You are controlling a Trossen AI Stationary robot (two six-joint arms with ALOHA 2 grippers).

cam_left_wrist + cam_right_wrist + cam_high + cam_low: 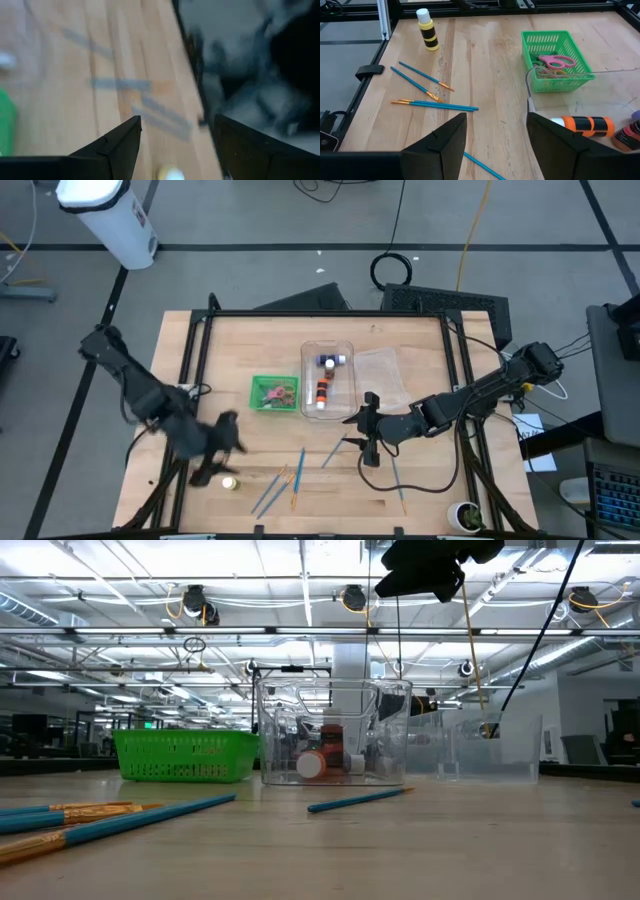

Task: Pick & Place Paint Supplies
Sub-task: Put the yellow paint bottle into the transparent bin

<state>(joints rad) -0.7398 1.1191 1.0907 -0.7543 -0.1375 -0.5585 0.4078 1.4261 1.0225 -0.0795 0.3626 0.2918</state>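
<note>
The wooden tabletop (420, 480) carries a green basket (273, 393) near centre, a clear bin (328, 377) at its 3 o'clock, blue brushes (285, 485) toward 6, and a white-capped bottle (229, 482) toward 7 o'clock.

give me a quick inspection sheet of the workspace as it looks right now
surface: wooden table, dark frame.
job's things: green basket holds scissors; clear bin holds paint bottles; yellow bottle upright near the front left corner; blue brushes loose on the wood.
clutter: clear lid beside the bin.
grippers: left gripper open, above the yellow bottle; right gripper open, above the brushes.
cables: coil on the floor behind the table.
surroundings: white bin on the floor.
</note>
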